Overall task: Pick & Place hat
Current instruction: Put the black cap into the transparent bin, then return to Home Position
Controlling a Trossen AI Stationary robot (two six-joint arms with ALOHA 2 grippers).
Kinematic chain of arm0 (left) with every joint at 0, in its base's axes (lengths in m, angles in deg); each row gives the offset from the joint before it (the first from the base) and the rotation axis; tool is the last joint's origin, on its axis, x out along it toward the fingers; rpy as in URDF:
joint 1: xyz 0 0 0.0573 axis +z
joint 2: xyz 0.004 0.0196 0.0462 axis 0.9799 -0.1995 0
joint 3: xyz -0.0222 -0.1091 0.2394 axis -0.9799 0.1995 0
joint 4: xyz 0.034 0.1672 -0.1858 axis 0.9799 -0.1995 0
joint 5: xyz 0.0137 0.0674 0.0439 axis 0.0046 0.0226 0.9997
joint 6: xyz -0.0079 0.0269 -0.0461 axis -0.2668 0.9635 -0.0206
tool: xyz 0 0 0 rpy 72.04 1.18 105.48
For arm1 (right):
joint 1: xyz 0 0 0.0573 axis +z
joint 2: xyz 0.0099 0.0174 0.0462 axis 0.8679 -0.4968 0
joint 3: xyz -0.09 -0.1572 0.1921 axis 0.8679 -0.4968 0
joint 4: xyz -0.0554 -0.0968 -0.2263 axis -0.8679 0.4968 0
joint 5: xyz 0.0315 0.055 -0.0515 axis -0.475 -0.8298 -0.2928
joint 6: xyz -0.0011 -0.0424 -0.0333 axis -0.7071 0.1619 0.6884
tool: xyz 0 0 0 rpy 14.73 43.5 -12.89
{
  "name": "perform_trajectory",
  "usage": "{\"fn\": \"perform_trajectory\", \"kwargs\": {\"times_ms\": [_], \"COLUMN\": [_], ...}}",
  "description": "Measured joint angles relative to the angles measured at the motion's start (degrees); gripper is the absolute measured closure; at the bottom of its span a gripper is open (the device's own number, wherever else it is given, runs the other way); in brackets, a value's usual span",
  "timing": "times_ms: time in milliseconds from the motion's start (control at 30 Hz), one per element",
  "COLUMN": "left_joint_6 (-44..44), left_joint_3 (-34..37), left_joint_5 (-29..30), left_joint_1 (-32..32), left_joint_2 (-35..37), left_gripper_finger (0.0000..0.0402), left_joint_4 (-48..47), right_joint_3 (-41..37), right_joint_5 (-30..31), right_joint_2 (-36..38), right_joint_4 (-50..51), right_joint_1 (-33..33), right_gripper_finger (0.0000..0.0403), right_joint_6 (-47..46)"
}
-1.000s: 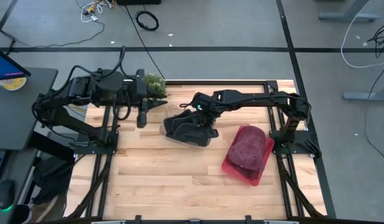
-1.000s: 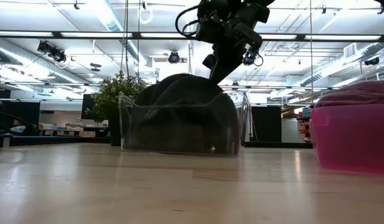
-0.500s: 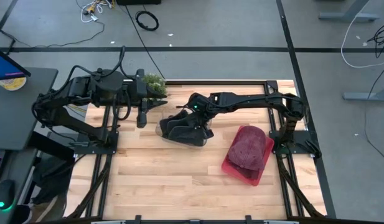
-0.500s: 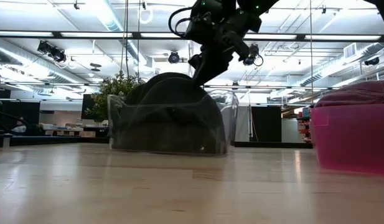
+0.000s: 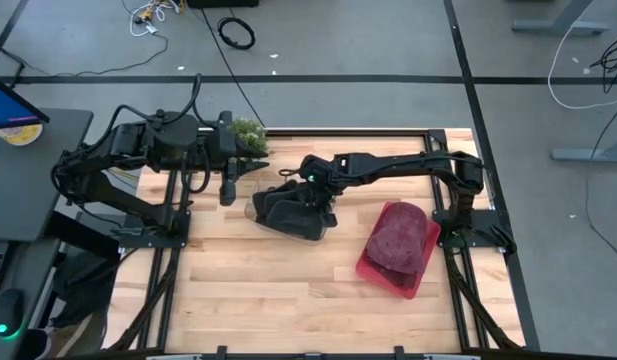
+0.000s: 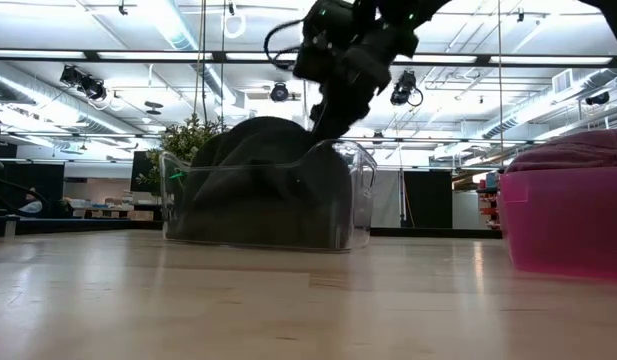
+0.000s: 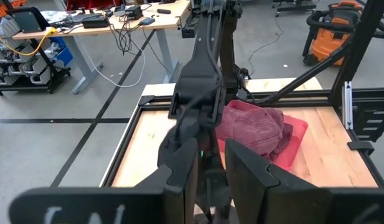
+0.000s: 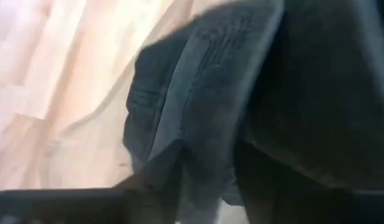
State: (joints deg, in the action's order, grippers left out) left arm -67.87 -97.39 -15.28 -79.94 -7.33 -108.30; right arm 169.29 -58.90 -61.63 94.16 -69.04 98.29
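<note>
A dark hat (image 5: pixel 288 212) sits in a clear plastic bin (image 5: pixel 255 207) on the wooden table; in the low view the dark hat (image 6: pixel 258 170) bulges above the bin's rim (image 6: pixel 353 150). My right gripper (image 5: pixel 310 195) reaches from the table's right and comes down on the hat's top at the bin's right side (image 6: pixel 323 125). The right wrist view shows the hat's fabric (image 8: pixel 210 93) and, at left, the wooden table. My left gripper (image 5: pixel 228 192) waits open, left of the bin, near a small plant (image 5: pixel 250 133). My right gripper is opening at the dark hat near its top (image 6: pixel 313 135), coming slanting down from the table's right. The hat and the gripper body hide the fingertips. The hat rests inside the clear bin, which stands on the table.
A pink bin (image 5: pixel 373 272) with a dark red hat (image 5: pixel 400 238) in it stands right of the clear bin, near the right arm's base. Bare wooden table lies toward the near edge. The plant stands at the far left corner.
My right gripper has moved toward the table's left. The clear bin with the dark hat in it has slid along the table to the left with it, closer to my left gripper, staying upright.
</note>
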Motion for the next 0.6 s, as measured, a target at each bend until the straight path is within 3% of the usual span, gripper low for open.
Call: {"fn": "perform_trajectory", "kwargs": {"times_ms": [167, 300, 433, 600], "left_joint_6": [0.09, 0.09, 0.03, -1.8], "left_joint_3": [0.0, 0.0, 0.0, 0.0], "left_joint_5": [0.0, 0.01, 0.02, 0.02], "left_joint_1": [-0.02, -0.01, -0.02, 0.0], "left_joint_2": [0.0, 0.0, 0.0, 0.0], "left_gripper_finger": [0.0317, 0.0317, 0.0317, 0.0317], "left_joint_4": [-0.02, -0.06, -0.11, -1.16], "right_joint_3": [0.17, 0.17, 0.26, 0.3], "right_joint_5": [-0.01, 1.21, 5.09, 6.8], "right_joint_2": [3.18, 6.16, 9.77, 17.62], "right_joint_4": [3.47, 4.05, 4.1, 5.31], "right_joint_1": [-0.08, -0.05, -0.02, -0.12], "right_gripper_finger": [0.0175, 0.0133, 0.0121, 0.0136], "right_joint_6": [-0.16, -2.04, -2.34, -8.27]}}
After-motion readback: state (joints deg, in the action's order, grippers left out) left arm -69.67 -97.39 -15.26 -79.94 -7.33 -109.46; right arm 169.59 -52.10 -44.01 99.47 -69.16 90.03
